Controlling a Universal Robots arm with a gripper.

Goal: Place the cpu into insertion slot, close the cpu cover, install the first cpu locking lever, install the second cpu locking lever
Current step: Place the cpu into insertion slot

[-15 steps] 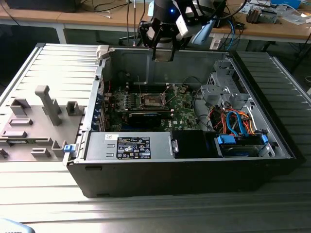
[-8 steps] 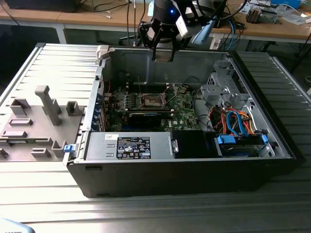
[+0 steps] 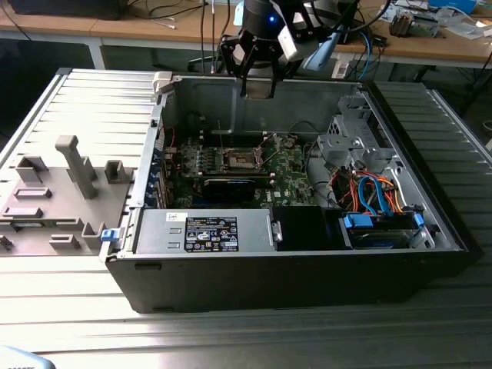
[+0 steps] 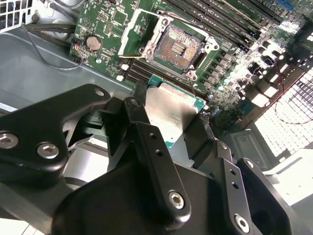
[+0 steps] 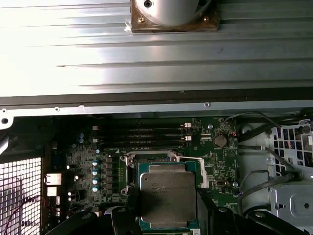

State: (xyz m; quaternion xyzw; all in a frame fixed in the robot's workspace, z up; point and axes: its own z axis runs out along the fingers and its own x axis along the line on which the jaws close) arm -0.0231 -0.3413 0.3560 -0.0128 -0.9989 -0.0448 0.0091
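Observation:
My gripper (image 3: 260, 83) hangs high over the back wall of the open computer case, shut on the cpu (image 4: 168, 115). The cpu is a flat square with a dull silver top and a green edge, clamped between the black fingers (image 4: 146, 142) in both wrist views. Well below it on the green motherboard (image 3: 288, 173) lies the insertion slot (image 4: 178, 48), bare, with a dark pin field and a metal rim. The cpu cover (image 4: 131, 30) stands swung up at one side of the slot. In the first wrist view the cpu (image 5: 167, 198) hides most of the slot.
The black case (image 3: 307, 269) surrounds the board. A long black expansion card (image 3: 231, 187) sits in front of the slot, and memory slots (image 4: 230, 22) run beside it. The power supply (image 3: 207, 231), drive cage with cables (image 3: 377, 192) and a grey fixture tray (image 3: 61, 184) are nearby.

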